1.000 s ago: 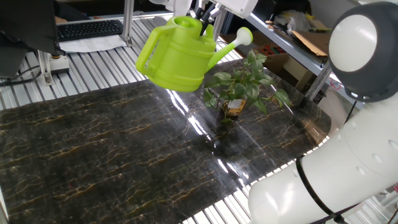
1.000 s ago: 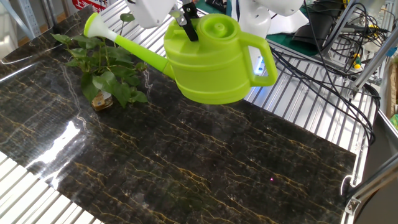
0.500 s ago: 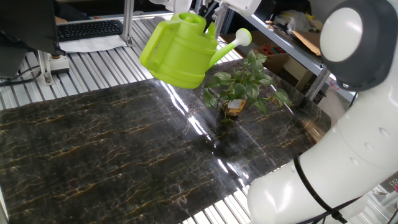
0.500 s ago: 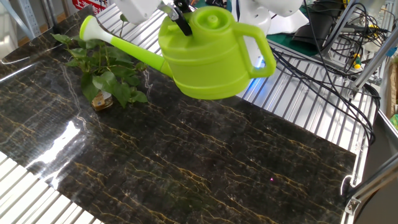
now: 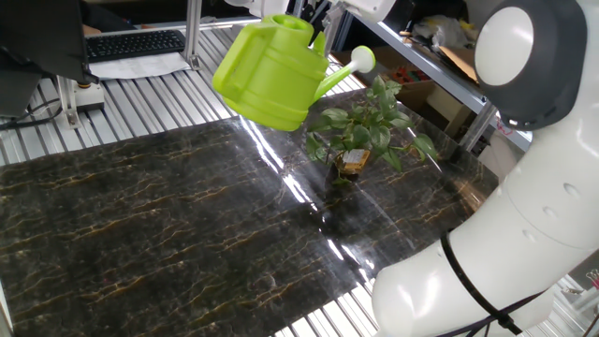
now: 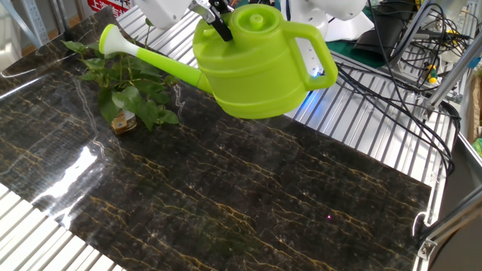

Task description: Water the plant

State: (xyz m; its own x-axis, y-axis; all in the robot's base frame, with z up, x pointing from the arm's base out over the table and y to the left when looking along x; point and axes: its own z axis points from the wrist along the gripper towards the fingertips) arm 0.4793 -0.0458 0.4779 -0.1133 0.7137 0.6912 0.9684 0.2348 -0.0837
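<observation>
The plant [image 5: 367,129] is a small leafy houseplant in a brownish pot at the far right of the dark marble table; it also shows in the other fixed view [image 6: 124,86] at the upper left. My gripper [image 5: 316,13] is shut on the top rim of a lime-green watering can [image 5: 271,73] and holds it in the air. The can [image 6: 260,64] is tilted a little, its spout head [image 6: 111,39] reaching over the plant's leaves. No water is visible.
A keyboard [image 5: 136,42] lies on the slatted bench at the back left. A cardboard box [image 5: 426,94] stands behind the plant. Cables [image 6: 392,83] run over the metal slats beside the table [image 6: 226,196]. My white arm base [image 5: 524,215] fills the right side.
The can has risen slightly and shifted toward the plant. Its spout tip now sits above the leaves.
</observation>
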